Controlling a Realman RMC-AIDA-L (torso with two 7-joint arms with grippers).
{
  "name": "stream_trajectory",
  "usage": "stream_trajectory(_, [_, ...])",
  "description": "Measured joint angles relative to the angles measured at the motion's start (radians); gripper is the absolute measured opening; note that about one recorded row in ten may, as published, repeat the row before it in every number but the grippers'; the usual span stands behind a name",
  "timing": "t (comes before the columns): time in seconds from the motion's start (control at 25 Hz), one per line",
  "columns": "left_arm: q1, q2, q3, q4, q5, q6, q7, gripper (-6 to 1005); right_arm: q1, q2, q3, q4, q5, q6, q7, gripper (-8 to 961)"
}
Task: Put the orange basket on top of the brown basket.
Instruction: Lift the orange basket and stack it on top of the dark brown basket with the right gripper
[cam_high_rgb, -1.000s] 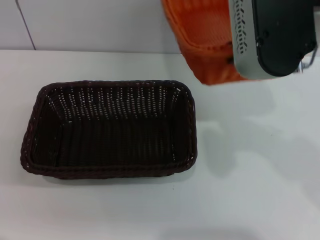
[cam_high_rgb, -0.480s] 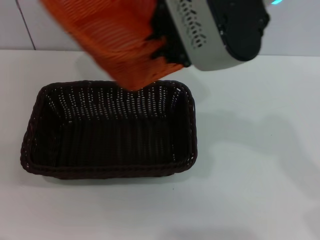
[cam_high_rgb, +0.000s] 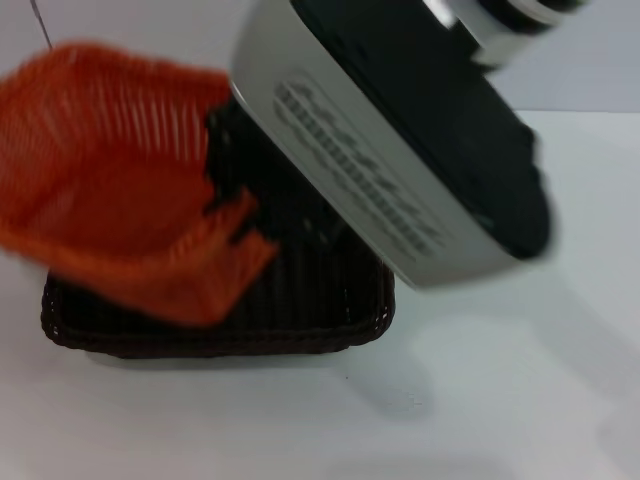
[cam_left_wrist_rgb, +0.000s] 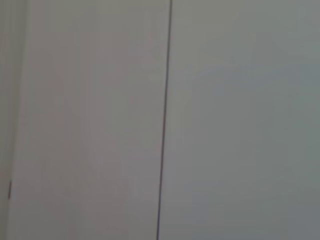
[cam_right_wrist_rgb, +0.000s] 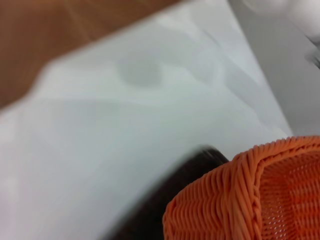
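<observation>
Orange wickerwork filled the left of the head view: the orange basket (cam_high_rgb: 120, 180) hung tilted in the air, one end dipped toward the brown basket (cam_high_rgb: 300, 310) below, overlapping its left and middle. The brown basket sat flat on the white desk (cam_high_rgb: 520, 400). The right hand (cam_high_rgb: 235, 185) reached in from upper right under its big grey and black housing, clenched on the orange basket's rim at the near end; the fingers themselves were mostly hidden behind weave and housing.

Left wrist view: only a pale wall panel with a dark seam. Left hand not seen anywhere; state cannot be told.

Right wrist view: the braided corner of the orange basket (cam_right_wrist_rgb: 260, 200) close up, the brown basket's dark rim (cam_right_wrist_rgb: 195, 165) just beyond it, white desk (cam_right_wrist_rgb: 125, 125) past that.

Judgement: the basket looked light and fairly stiff, open weave, likely to swing when carried by one end. A rim grip at the short end suited it, but it needed levelling before lowering so it could nest squarely.
</observation>
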Motion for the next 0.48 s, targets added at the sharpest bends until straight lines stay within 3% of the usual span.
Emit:
stream_trajectory(0.16, [0.003, -0.003, 0.000, 0.006, -0.023, -0.004, 0.000, 588, -0.032, -0.015, 0.007, 0.060, 0.048, 0.055, -0.035, 163])
stream_trajectory(0.24, [0.003, -0.005, 0.000, 0.007, -0.026, -0.005, -0.001, 588, -0.058, -0.033, 0.009, 0.096, 0.066, 0.069, -0.059, 163])
stream_trajectory(0.36, [-0.001, -0.007, 0.000, 0.007, -0.028, -0.008, -0.001, 587, -0.078, -0.079, 0.006, 0.125, 0.128, 0.089, -0.079, 163])
stream_trajectory(0.48, [-0.004, -0.009, 0.000, 0.007, -0.039, -0.010, -0.001, 586, -0.085, -0.138, 0.004, 0.138, 0.204, 0.103, -0.107, 163])
